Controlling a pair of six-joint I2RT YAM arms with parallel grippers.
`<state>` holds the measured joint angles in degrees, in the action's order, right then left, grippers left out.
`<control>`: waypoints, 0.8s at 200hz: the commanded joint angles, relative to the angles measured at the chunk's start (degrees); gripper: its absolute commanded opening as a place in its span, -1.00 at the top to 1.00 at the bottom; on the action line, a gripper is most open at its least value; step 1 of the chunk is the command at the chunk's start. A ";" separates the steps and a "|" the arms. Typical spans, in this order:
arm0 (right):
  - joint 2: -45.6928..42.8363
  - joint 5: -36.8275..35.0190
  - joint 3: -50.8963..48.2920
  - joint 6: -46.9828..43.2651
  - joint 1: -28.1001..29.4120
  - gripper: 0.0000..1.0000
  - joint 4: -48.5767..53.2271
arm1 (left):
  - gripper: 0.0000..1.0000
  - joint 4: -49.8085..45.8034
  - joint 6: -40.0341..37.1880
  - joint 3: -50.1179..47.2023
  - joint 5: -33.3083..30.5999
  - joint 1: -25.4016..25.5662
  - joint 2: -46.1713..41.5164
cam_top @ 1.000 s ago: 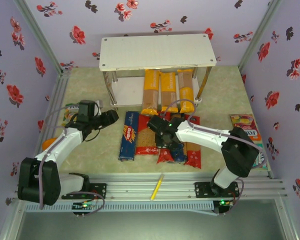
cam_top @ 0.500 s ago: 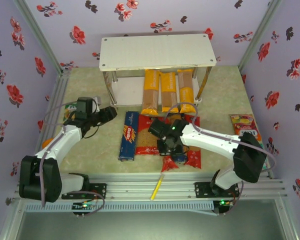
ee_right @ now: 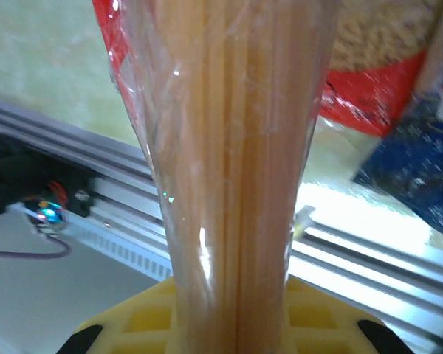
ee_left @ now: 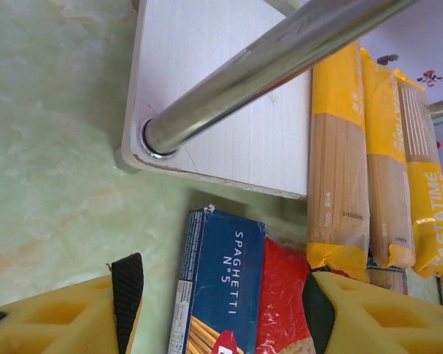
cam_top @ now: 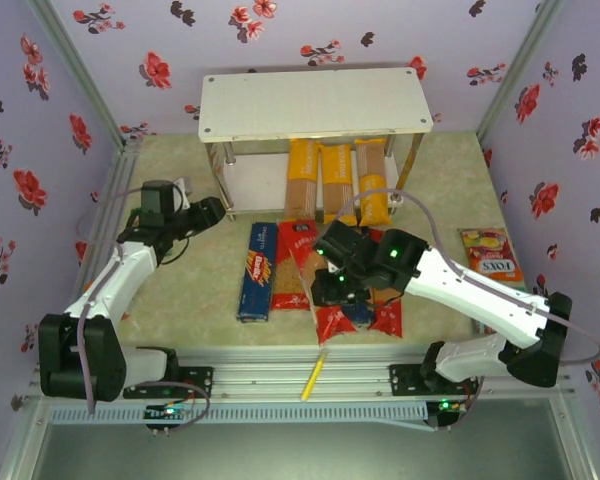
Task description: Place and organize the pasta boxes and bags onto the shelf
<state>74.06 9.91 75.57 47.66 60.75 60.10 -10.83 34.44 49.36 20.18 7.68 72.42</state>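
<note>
The white two-tier shelf (cam_top: 315, 100) stands at the back, with three yellow-ended spaghetti bags (cam_top: 337, 183) lying on its lower board (ee_left: 221, 88). A long dark-blue spaghetti box (cam_top: 259, 270) lies on the table in front, and a wider red bag (cam_top: 292, 268) lies next to it. My right gripper (cam_top: 338, 275) is shut on a narrow red-ended spaghetti bag (ee_right: 229, 169), whose lower red end (cam_top: 332, 322) hangs over the other bags. My left gripper (cam_top: 205, 212) is open and empty left of the shelf post (ee_left: 266, 66). The blue box (ee_left: 221, 287) lies beyond its fingers (ee_left: 127, 295).
A sweets packet (cam_top: 490, 255) lies at the right wall. A yellow pen (cam_top: 313, 373) rests on the front rails (cam_top: 310, 385). A blue-ended bag (ee_right: 417, 169) lies under the held one. Bare table stretches left of the blue box.
The right arm has swung its elbow out to the right and tilted the red-ended bag up off the pile. The left gripper has risen a little.
</note>
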 commanded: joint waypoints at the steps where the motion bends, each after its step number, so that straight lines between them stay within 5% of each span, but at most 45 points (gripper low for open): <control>1: 3.23 1.19 3.47 -3.02 -2.49 1.00 -17.07 | -0.22 -0.86 -1.52 2.30 0.78 -0.74 0.65; 29: 14.32 3.78 9.64 -4.19 -5.41 1.00 -26.88 | -0.22 -1.69 -1.99 4.18 1.08 -0.99 0.56; 88: 35.19 -6.68 33.53 -9.88 -7.61 1.00 -21.71 | -0.24 -4.16 -3.32 6.03 1.51 -1.88 -1.13; 160: 45.04 -10.36 38.03 -6.18 -11.06 1.00 -24.83 | -0.24 -6.04 -4.95 4.44 3.35 -4.52 -3.78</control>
<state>118.43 2.26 109.45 40.69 50.48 42.00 -15.53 31.92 54.06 21.91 4.05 70.48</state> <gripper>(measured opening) 0.206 0.622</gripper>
